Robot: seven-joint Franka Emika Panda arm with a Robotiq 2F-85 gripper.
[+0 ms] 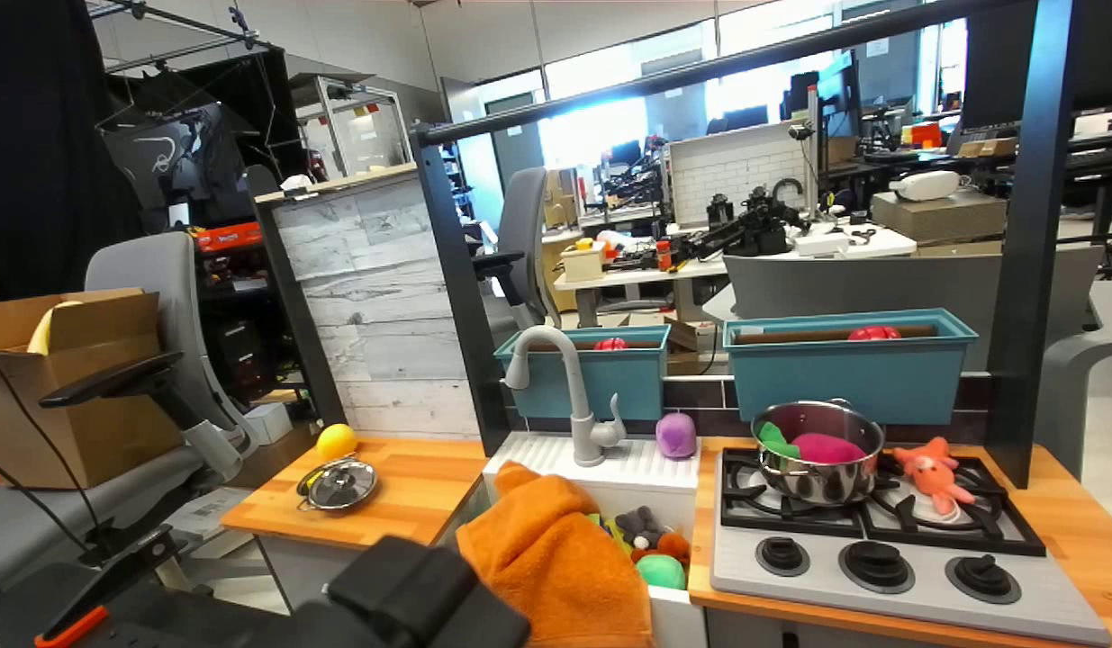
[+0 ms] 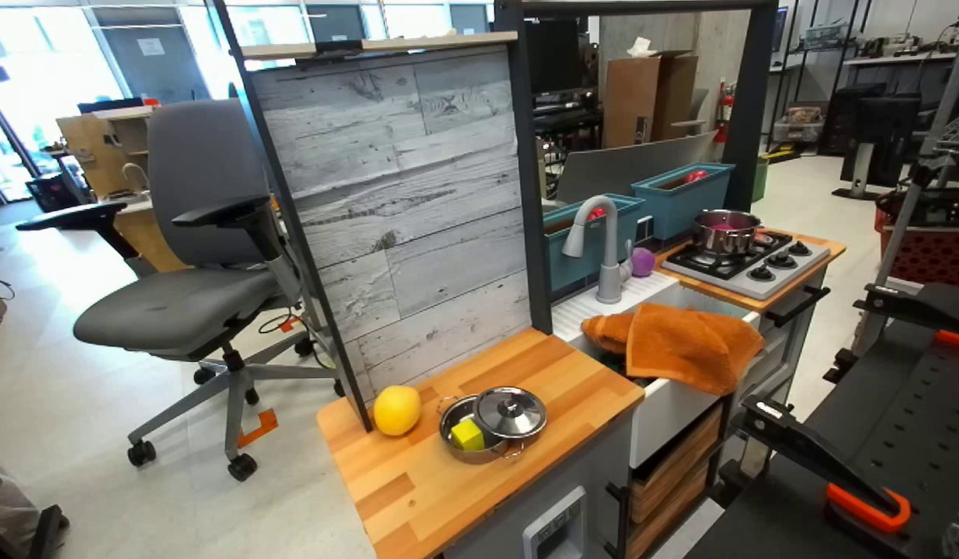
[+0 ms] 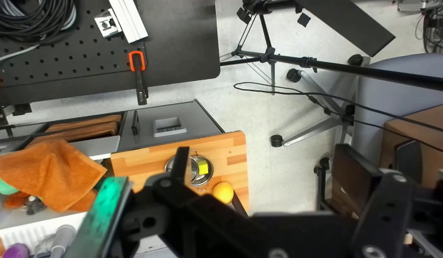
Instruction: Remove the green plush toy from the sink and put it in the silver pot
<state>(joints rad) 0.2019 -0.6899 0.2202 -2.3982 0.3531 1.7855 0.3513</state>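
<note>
The green plush toy (image 1: 661, 571) lies in the pale sink (image 1: 650, 497), at the front corner nearest the stove. An orange cloth (image 1: 565, 558) lies beside it over the sink. The toy also shows at the left edge of the wrist view (image 3: 4, 187); in an exterior view the cloth (image 2: 689, 345) hides it. The silver pot (image 1: 821, 483) stands on the stove with a magenta thing and a green piece inside; it also shows in an exterior view (image 2: 724, 239). My gripper (image 3: 268, 166) is open and empty, high up and well to the side of the sink.
A grey faucet (image 1: 578, 396) rises behind the sink beside a purple round object (image 1: 675, 436). Teal bins (image 1: 848, 369) stand behind the stove. An orange plush (image 1: 934, 477) lies beside the pot. A yellow ball (image 2: 397, 410) and a small lidded pot (image 2: 467, 446) stand on the wooden counter.
</note>
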